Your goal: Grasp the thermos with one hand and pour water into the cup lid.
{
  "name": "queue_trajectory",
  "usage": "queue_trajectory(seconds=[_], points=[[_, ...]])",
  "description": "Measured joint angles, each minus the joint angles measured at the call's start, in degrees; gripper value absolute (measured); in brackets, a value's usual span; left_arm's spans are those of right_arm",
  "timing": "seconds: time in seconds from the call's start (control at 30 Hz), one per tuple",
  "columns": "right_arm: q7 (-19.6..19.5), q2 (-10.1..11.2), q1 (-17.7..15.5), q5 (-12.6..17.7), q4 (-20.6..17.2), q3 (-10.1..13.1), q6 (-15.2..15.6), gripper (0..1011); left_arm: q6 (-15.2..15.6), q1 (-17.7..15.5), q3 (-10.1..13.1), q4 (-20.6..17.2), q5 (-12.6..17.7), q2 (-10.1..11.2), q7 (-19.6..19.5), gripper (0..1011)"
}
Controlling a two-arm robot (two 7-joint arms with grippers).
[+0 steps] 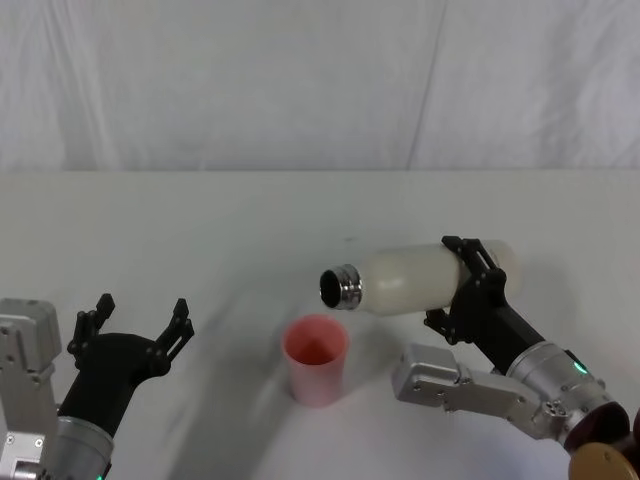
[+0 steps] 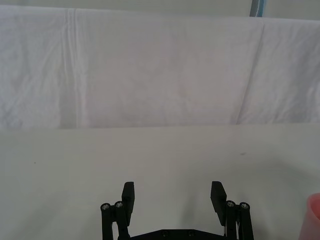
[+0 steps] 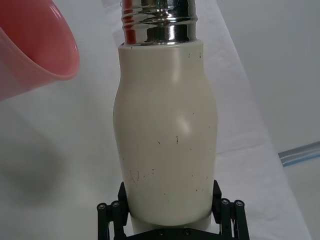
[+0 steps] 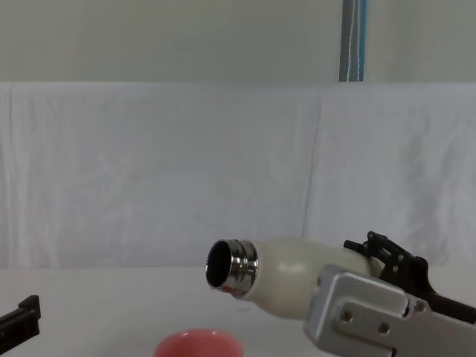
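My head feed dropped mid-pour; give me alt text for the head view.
The right end effector holds the thermos tipped sideways, its open steel neck above the upright pink cup lid on the white table. The left end effector waits open at lower left.

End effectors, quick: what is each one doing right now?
Left end effector: open, holding nothing, low by the table.
Right end effector: closed on the thermos, tipped over the cup lid.
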Motion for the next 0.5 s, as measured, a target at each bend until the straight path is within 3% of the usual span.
queue_trajectory(seconds=[0.5], points=[[-1.61,0.68,1.18,-2.15,0.51,-1.17,0.11,951,0.00,0.00,0.00,0.00,0.00,0.00,0.00,1001]])
